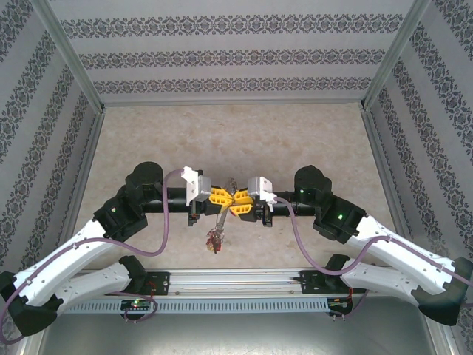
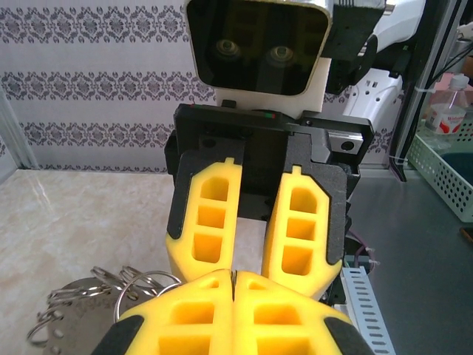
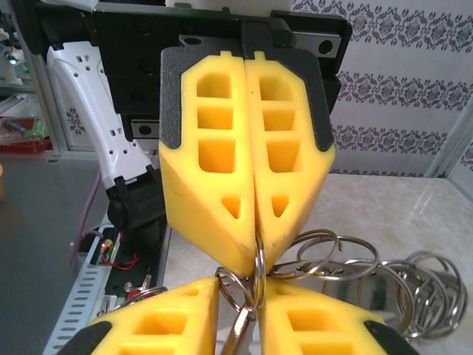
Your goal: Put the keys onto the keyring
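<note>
My two grippers meet tip to tip above the middle of the table. The left gripper (image 1: 221,197) (image 2: 235,276) (image 3: 256,253) is shut on the thin grey keyring (image 3: 259,275), seen edge-on between its yellow fingertips. The right gripper (image 1: 242,208) (image 3: 240,294) (image 2: 250,263) has its fingers narrowly apart, on either side of a small ring (image 3: 235,285) linked to the keyring. From that small ring a silver key (image 3: 239,336) hangs down in the gap. In the top view a grey strip dangles below the grippers with a red-and-gold bunch at its end. More loops (image 3: 355,262) (image 2: 118,287) hang beside the fingers.
The beige tabletop (image 1: 236,140) is enclosed by patterned walls with metal posts. A slotted rail (image 1: 236,285) runs along the near edge between the arm bases. Outside the cell stand a white basket (image 2: 443,174) and a bottle (image 2: 448,111).
</note>
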